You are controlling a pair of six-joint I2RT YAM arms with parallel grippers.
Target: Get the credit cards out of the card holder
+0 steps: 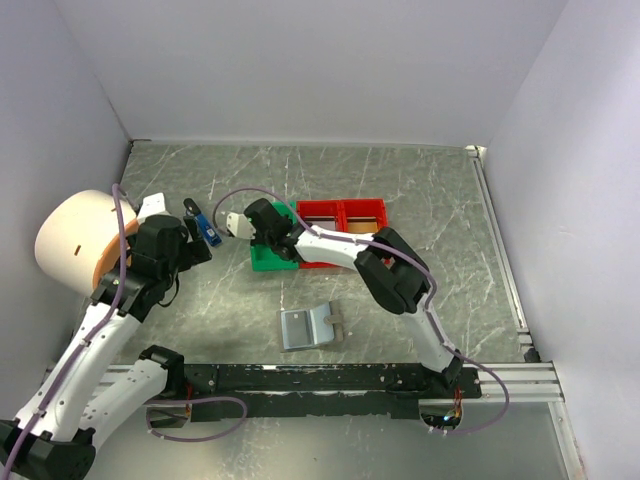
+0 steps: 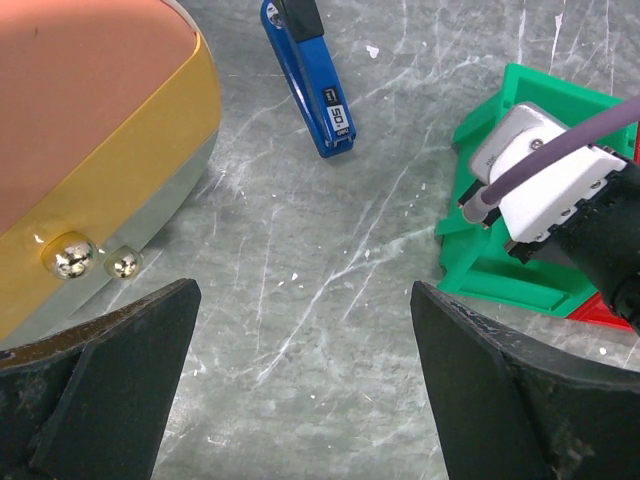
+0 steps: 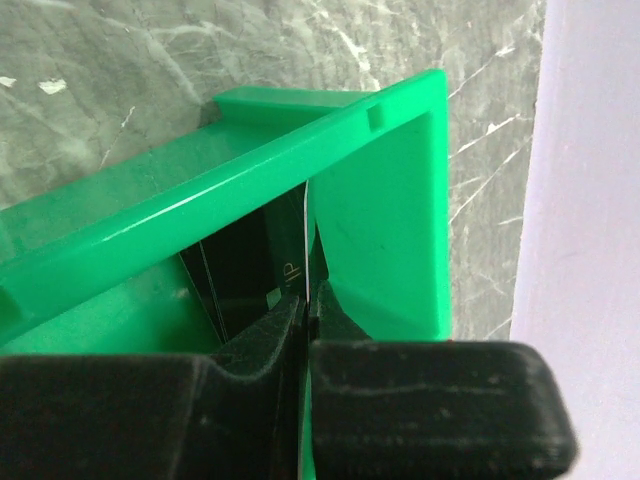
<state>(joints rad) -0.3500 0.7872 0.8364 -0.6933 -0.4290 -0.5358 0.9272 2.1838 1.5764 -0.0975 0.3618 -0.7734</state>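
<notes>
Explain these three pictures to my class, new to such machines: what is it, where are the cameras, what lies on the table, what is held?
Two white-and-black robot arms stand at a marbled grey table. One camera looks down from above; one sits on each wrist. On the table lie an open grey bifold card holder, a green plastic tray, two red plastic trays, a blue-and-black gadget and a round pink-and-gold container. The left gripper is open and empty. The right gripper, inside the green tray, is shut on what looks like a thin card.
</notes>
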